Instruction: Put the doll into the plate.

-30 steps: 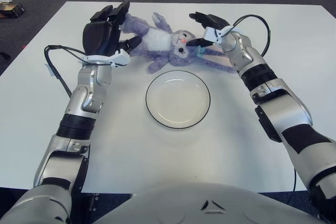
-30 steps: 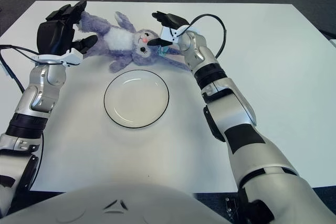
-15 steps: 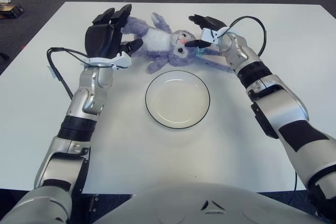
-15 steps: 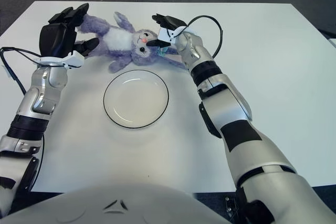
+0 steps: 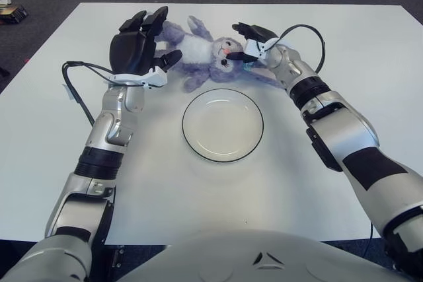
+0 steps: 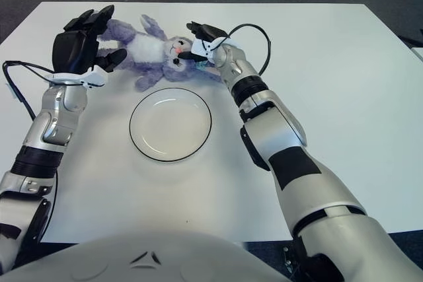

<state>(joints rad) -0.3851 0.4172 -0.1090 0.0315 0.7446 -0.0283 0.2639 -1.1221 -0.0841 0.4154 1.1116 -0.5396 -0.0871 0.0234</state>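
Bright, even overhead light; soft shadows under both arms on the table, focus sharp throughout.

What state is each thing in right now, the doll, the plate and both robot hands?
doll: lying on the table behind the plate, not in it.
plate: empty, flat on the table.
left robot hand: fingers spread at the doll's left end.
right robot hand: fingers spread at the doll's head.

One purple plush doll; one white, dark-rimmed plate; one white table; two robot hands, left hand and right hand.
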